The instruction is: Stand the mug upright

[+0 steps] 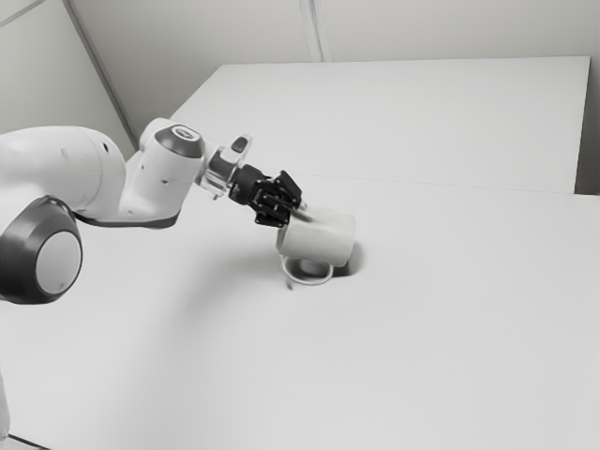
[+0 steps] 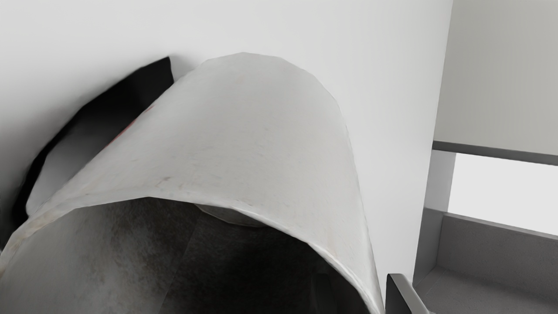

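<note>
Just before the gripper [image 1: 298,212], the mug [image 1: 323,238] is sideways, mouth toward it.

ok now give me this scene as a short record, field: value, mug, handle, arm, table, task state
mug: plain off-white cylindrical mug, on its side, not upright
mouth: toward the pincer
marking: thin red streak along one side of the mug
handle: pale looped handle, below the body in the exterior view
pincer: black two-finger pincer, at the mug's mouth end; grip unclear
arm: white and grey jointed arm, from the exterior view's left
table: smooth pale grey table
task state: mug not upright
</note>
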Robot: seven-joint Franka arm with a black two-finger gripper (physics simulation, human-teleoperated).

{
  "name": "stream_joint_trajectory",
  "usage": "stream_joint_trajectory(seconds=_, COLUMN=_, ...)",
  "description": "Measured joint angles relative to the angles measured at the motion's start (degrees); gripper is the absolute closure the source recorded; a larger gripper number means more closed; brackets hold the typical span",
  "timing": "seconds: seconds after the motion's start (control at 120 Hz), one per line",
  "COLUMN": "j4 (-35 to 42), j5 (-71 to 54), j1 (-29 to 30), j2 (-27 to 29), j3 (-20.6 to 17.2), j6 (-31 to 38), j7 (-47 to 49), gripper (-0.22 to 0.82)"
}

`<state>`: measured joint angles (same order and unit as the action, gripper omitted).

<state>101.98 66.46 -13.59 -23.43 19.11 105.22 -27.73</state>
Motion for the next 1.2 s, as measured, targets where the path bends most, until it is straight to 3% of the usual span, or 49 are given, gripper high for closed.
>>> stream_joint_trajectory(seconds=0.2, j4=0.0, j5=-0.1, j1=-0.2, j2=0.4, j3=0.0, j6=0.5, j7=0.5, gripper=0.73)
stream_joint_trajectory(seconds=0.492, j4=0.3, j5=-2.9, j1=-0.8, j2=3.9, j3=0.1, j6=1.4, j7=1.8, gripper=0.77)
stream_joint_trajectory(seconds=0.733, j4=0.8, j5=-28.1, j1=-3.0, j2=13.2, j3=-0.4, j6=2.7, j7=7.8, gripper=0.78)
stream_joint_trajectory(seconds=0.85, j4=2.5, j5=-40.2, j1=-3.9, j2=15.9, j3=-2.4, j6=2.4, j7=11.7, gripper=0.78)
stream_joint_trajectory(seconds=1.2, j4=2.7, j5=-63.5, j1=-4.0, j2=16.0, j3=-7.9, j6=-5.3, j7=24.5, gripper=0.78)
